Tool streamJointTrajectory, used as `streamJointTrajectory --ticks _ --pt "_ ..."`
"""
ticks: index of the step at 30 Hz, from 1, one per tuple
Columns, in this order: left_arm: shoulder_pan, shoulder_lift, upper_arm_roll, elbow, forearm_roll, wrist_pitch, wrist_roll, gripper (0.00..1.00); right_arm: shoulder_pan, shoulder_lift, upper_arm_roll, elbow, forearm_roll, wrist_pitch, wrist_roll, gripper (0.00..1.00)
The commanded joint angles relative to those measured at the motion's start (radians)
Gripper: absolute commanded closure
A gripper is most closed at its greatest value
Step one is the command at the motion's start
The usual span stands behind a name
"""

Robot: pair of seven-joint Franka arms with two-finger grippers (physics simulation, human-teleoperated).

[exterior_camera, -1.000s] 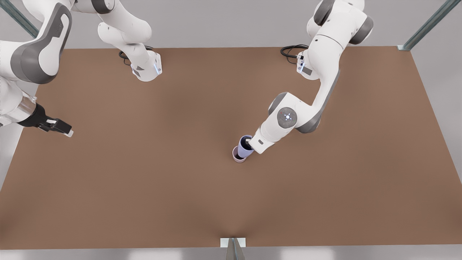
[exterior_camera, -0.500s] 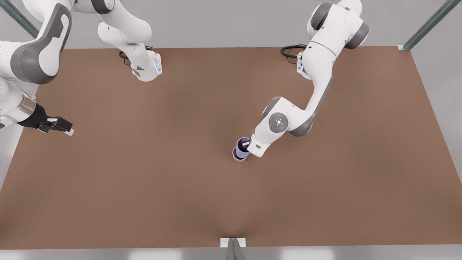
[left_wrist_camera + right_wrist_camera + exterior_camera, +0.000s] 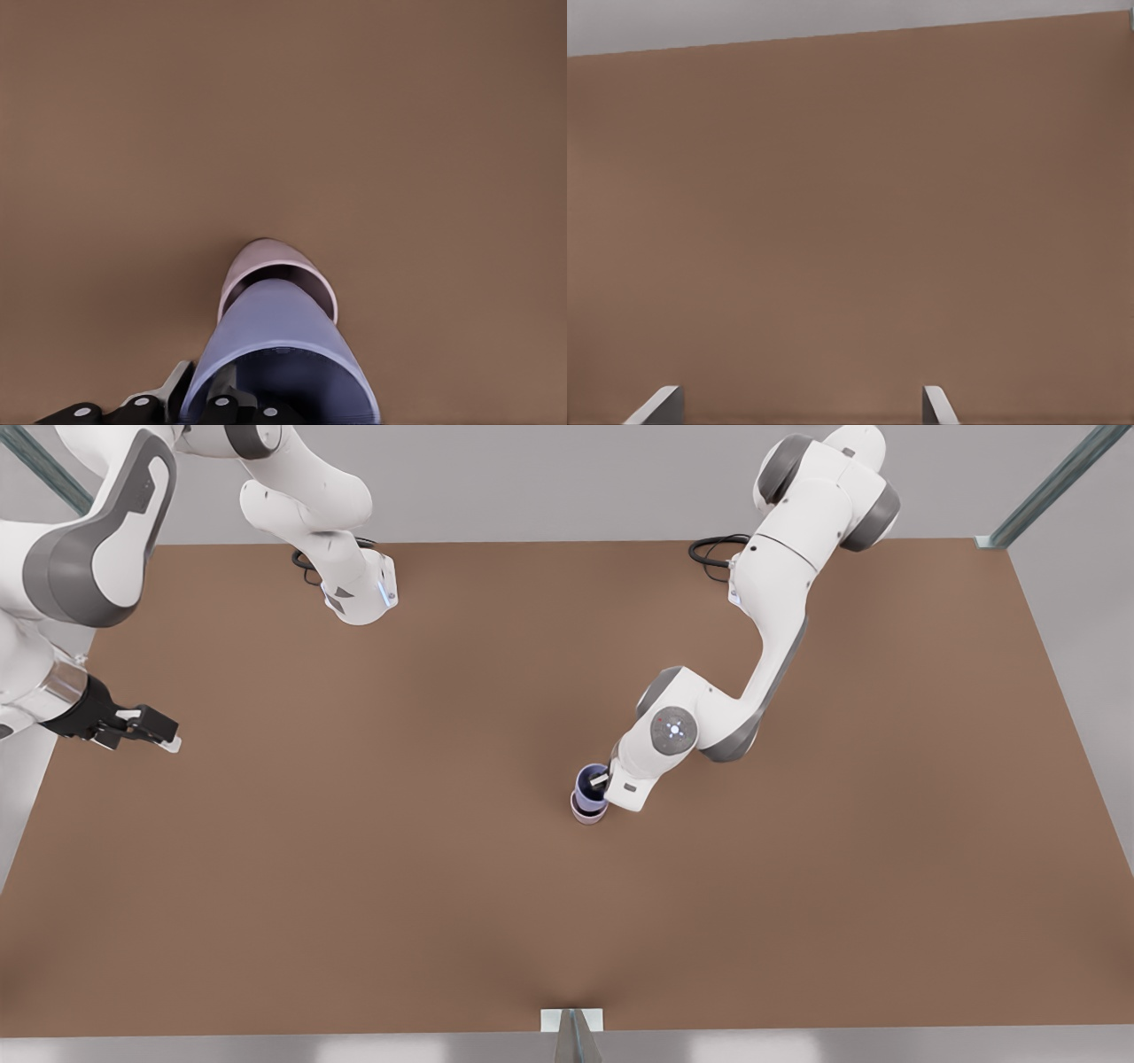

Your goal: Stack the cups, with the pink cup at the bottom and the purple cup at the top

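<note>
The pink cup point(image 3: 586, 813) stands upright on the brown table point(image 3: 372, 850), a little to the front view's right of centre. The purple cup point(image 3: 587, 786) sits with its lower end inside the pink cup's mouth. My left gripper point(image 3: 603, 781) is shut on the purple cup's rim, one finger inside and one outside. The left wrist view shows the purple cup point(image 3: 276, 329) reaching down into the pink cup point(image 3: 259, 259), with my left gripper point(image 3: 199, 400) pinching its wall. My right gripper point(image 3: 165, 740) waits open at the front view's far left; its fingers point(image 3: 660, 404) are spread with nothing between them.
The two arm bases point(image 3: 359, 598) stand at the table's far edge with black cables beside them. A small metal bracket point(image 3: 572, 1020) sits at the middle of the near edge. Bare brown tabletop surrounds the cups.
My left gripper has come down with the purple cup, sinking it deeper into the pink cup. The right gripper has drifted slightly but stays at the table's side.
</note>
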Motion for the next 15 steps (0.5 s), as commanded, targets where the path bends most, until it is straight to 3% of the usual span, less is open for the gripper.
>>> streamJointTrajectory --ticks 1,15 --pt "-0.001 0.0 0.0 0.001 0.003 0.001 -0.089 0.6 0.006 0.0 0.0 0.0 0.0 -0.016 -0.032 0.0" --pt "-0.001 0.0 0.0 0.007 0.005 0.0 -0.091 0.59 -0.021 -0.001 -0.002 0.002 0.012 -0.019 -0.029 0.0"
